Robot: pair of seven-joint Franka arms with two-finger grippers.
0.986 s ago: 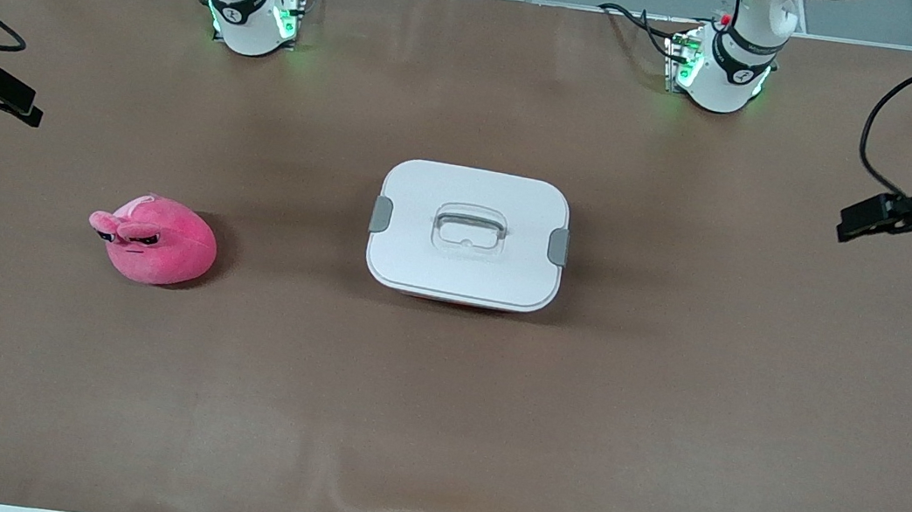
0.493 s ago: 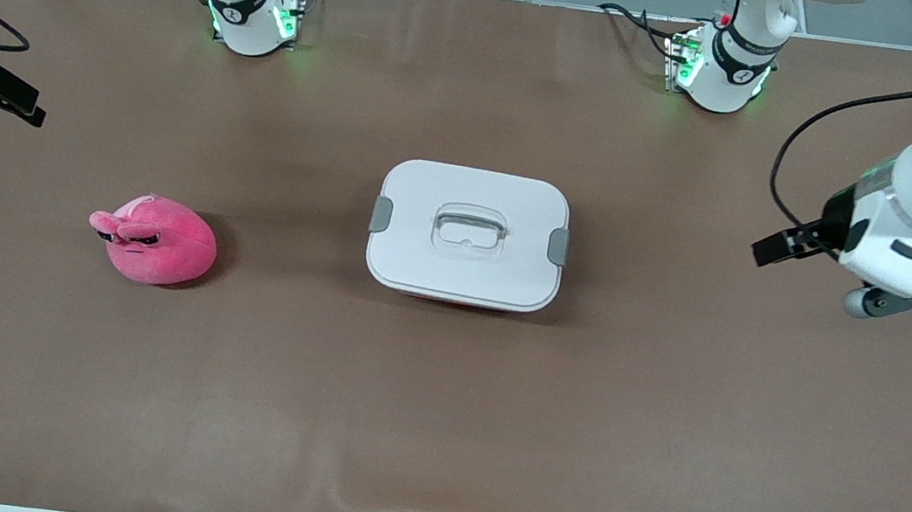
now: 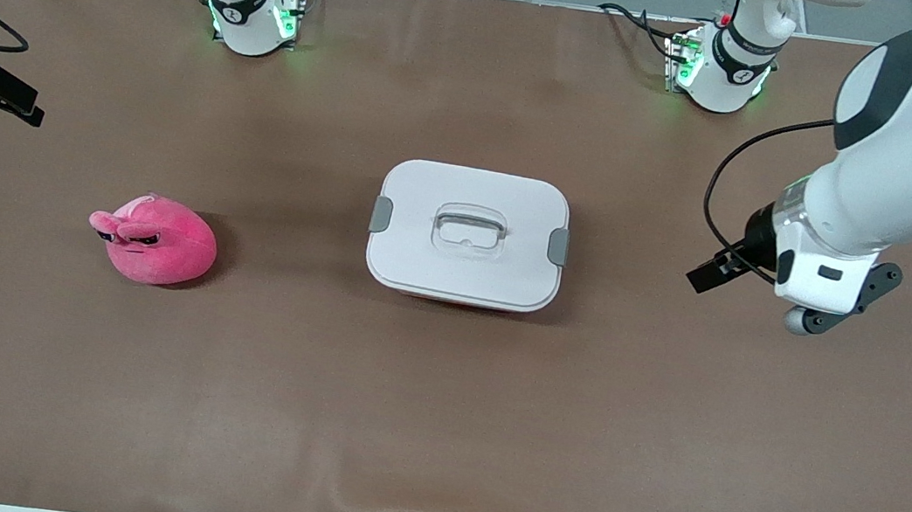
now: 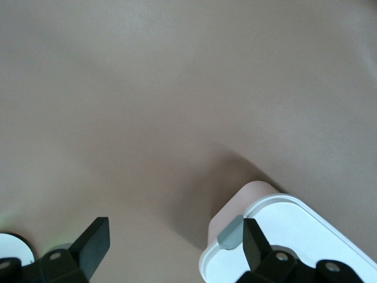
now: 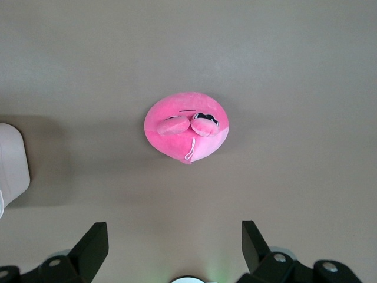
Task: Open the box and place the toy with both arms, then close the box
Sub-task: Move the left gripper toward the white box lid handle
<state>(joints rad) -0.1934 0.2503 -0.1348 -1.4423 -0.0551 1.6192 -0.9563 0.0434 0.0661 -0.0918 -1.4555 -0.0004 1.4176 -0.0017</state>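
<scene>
Two robot arms work over a brown table (image 3: 433,429). The closed box (image 3: 467,235), white lid clipped on, sits mid-table. The pink toy (image 3: 154,240) lies well apart, toward the right arm's end. The left gripper (image 4: 174,247) hangs beside the box, jaws open, empty. The right gripper (image 5: 174,247) hangs above the toy, jaws open

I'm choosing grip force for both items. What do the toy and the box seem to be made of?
The toy: soft plush, it seems; its bright pink surface looks matte and fuzzy, with a stitched seam and a rounded, squashy shape.
The box: probably hard moulded plastic; its white lid is smooth with a faint sheen, its side clips are grey, and its recessed handle looks clear.
</scene>
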